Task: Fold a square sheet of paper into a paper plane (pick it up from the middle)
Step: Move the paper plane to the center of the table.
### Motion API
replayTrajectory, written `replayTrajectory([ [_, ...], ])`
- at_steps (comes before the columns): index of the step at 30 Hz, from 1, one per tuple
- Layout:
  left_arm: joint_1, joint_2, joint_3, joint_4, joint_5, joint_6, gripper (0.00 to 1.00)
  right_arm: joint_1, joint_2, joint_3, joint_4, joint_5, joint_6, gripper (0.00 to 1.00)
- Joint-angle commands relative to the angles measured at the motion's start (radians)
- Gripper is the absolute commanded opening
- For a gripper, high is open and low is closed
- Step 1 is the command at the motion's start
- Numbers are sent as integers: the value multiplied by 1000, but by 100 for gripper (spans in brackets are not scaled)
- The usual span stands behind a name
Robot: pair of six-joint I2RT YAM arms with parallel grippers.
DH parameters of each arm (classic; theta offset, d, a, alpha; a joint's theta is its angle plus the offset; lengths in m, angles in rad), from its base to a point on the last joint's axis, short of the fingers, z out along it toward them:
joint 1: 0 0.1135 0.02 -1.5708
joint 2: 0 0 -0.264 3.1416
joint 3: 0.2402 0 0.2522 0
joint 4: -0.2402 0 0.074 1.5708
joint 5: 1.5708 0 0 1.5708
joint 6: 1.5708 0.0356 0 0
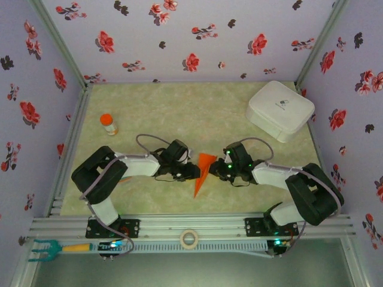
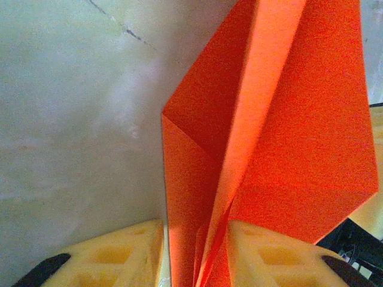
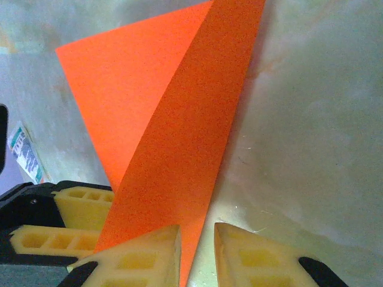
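**Paper plane bracketed by both arms, centre of frame**

Top view: the paper plane (image 1: 204, 170) is at the centre of the frame, broad end toward the top and point toward the bottom. The left gripper (image 1: 192, 173) and the right gripper (image 1: 220, 170) face each other across it. My reading is that they meet here so one arm can steady the folds while the other works on a crease.

Left wrist view: the folded layers run down to the bottom centre and fill the gap between the yellow pads (image 2: 122, 256). Paper touches both pads, but this pincer stands part open around the plane's creased spine. Gripping along the centre crease would probably keep the wings from springing apart.

Right wrist view: the plane's narrow end drops into the gap at the bottom centre and lies against the left-hand pad (image 3: 146, 254). A strip of table (image 3: 311, 149) shows between the paper and the other pad. These jaws stand slightly apart around the tip and are not clamped.

Status, as a judgement: the dart shape and centre crease are already there, so folding looks nearly done. The orange-capped bottle (image 1: 108, 124) at upper left and the white case (image 1: 280, 110) at upper right stand well apart from the work.
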Motion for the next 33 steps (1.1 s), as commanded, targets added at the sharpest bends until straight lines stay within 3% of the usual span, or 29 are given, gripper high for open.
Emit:
replayTrajectory([
  [1,-13,24,17,-5,49,22,34,11,18,-15,19,-10,18,22],
  [11,-22,44,25,25,90,25,27,21,48,-35,59,-27,31,21],
  [21,-29,68,33,62,120,16,28,24,45,-50,85,-26,49,21],
  [33,-32,67,16,133,120,-21,17,24,23,-84,128,-35,77,22],
])
